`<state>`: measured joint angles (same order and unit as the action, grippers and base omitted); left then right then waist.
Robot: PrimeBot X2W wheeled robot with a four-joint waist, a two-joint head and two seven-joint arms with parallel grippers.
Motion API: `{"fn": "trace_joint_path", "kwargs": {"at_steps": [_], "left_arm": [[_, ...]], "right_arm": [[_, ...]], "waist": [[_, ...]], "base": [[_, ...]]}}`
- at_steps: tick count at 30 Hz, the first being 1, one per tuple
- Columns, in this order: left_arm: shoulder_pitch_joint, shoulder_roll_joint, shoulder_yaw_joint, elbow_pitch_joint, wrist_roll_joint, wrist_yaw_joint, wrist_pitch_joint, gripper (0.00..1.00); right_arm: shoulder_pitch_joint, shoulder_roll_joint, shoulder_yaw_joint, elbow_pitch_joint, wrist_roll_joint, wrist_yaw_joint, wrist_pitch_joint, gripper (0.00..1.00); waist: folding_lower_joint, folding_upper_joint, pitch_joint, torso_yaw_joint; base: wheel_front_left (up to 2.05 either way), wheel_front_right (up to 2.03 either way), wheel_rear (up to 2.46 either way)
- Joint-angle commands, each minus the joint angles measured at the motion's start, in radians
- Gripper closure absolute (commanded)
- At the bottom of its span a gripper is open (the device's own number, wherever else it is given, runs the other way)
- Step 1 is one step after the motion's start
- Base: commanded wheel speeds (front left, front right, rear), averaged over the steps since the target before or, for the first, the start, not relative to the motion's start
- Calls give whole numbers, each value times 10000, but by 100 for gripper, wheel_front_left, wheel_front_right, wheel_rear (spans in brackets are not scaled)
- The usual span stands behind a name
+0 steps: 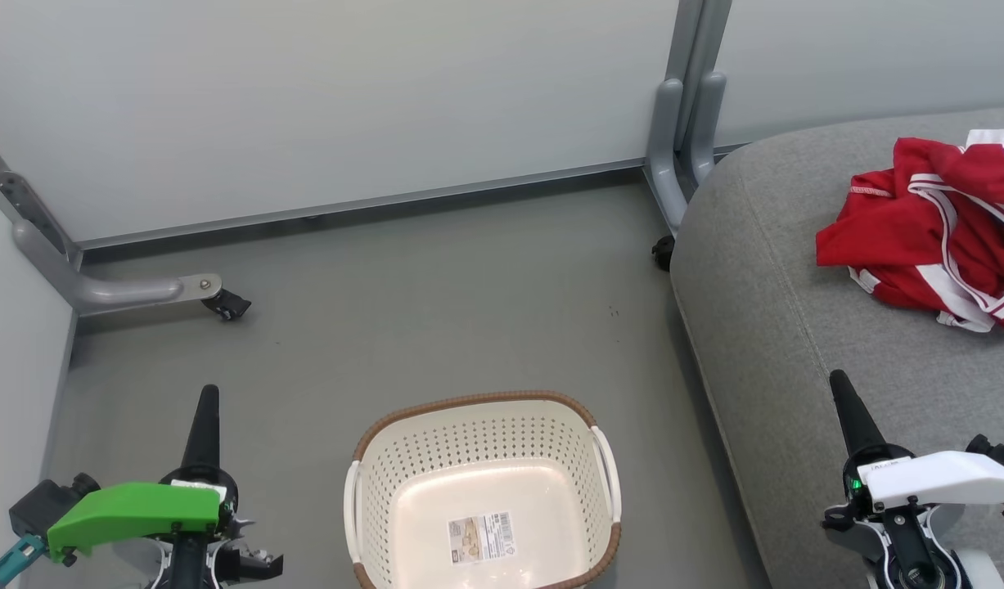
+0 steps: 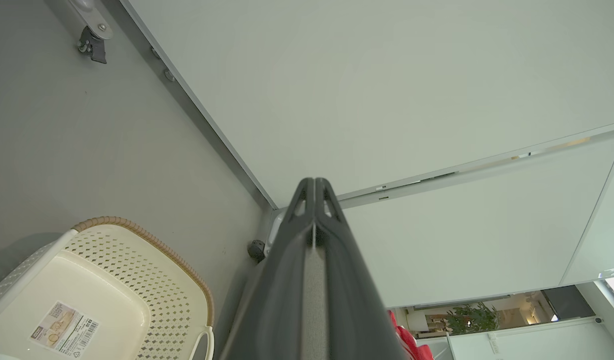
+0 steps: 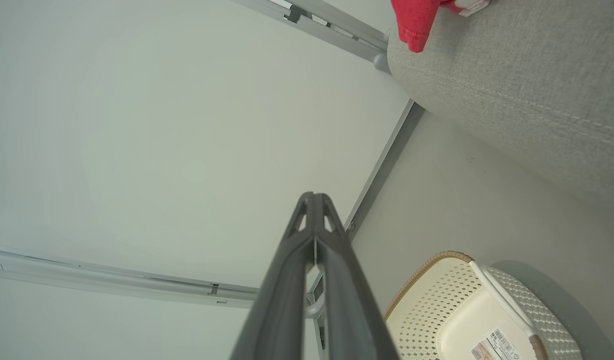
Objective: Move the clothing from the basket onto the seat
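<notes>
The cream perforated basket [image 1: 485, 491] with a brown rim stands on the floor at bottom centre; nothing lies in it but its label sticker. The red-and-white clothing [image 1: 935, 229] lies crumpled on the grey seat [image 1: 796, 327] at the far right. My left gripper [image 1: 209, 393] hangs shut at the lower left, apart from the basket. My right gripper [image 1: 837, 380] is shut over the seat's front part, below the clothing. In the left wrist view the shut fingers [image 2: 314, 182] point at the wall, basket [image 2: 101, 295] at lower left. The right wrist view shows shut fingers [image 3: 314, 196], basket [image 3: 462, 310] and seat [image 3: 527, 100].
Pale partition walls [image 1: 346, 106] close off the back and left. Their grey feet with castors [image 1: 223, 304] stand on the grey floor [image 1: 436, 311], and an upright post [image 1: 682, 123] rises beside the seat's corner.
</notes>
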<state>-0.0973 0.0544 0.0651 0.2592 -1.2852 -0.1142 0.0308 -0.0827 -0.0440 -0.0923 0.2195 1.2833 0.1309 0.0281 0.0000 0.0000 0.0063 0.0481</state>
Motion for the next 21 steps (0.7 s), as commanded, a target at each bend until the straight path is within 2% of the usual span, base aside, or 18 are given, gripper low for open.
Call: {"fn": "trace_joint_path", "kwargs": {"at_steps": [1,21], "left_arm": [[-166,10,69,-101,-241,-58,53,100],[-175,-18,300,-132,-1840,-123,476,100]], "right_arm": [[-179,-66,-47,-10,236,-1,82,100],[-249,-80,-145,133,1846,-2,515,100]], "waist": [[0,0,-1,-16],[0,0,-16,-237]], "base": [[0,0,0],[0,0,0]]}}
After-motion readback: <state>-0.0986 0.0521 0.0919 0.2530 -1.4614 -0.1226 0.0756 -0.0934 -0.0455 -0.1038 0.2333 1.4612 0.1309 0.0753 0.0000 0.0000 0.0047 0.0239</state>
